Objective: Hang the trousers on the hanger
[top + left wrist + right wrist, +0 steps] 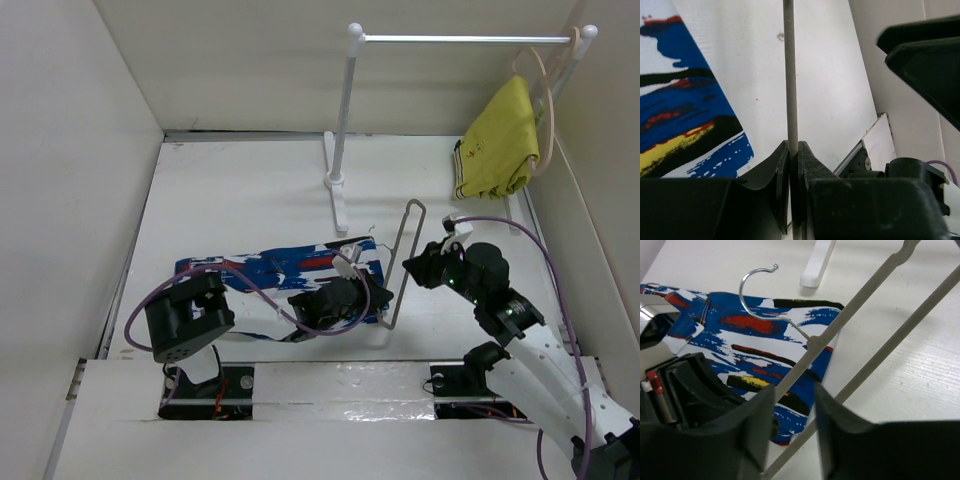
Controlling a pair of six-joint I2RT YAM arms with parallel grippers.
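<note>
Grey hanger (pixel 400 270) stood edge-on beside the flat trousers (pixel 260 270), my left gripper (pixel 794 147) clamped on its bar, right gripper (pixel 794 392) parted around an arm. I judged the left should hold steady while fabric fed through.

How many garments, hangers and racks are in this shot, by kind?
Garments: 2 (blue-and-white printed fabric trousers, plain yellow garment)
Hangers: 2 (thin grey hook-topped hanger, pale beige curved hanger)
Racks: 1 (white clothes rail)
Total: 5
</note>
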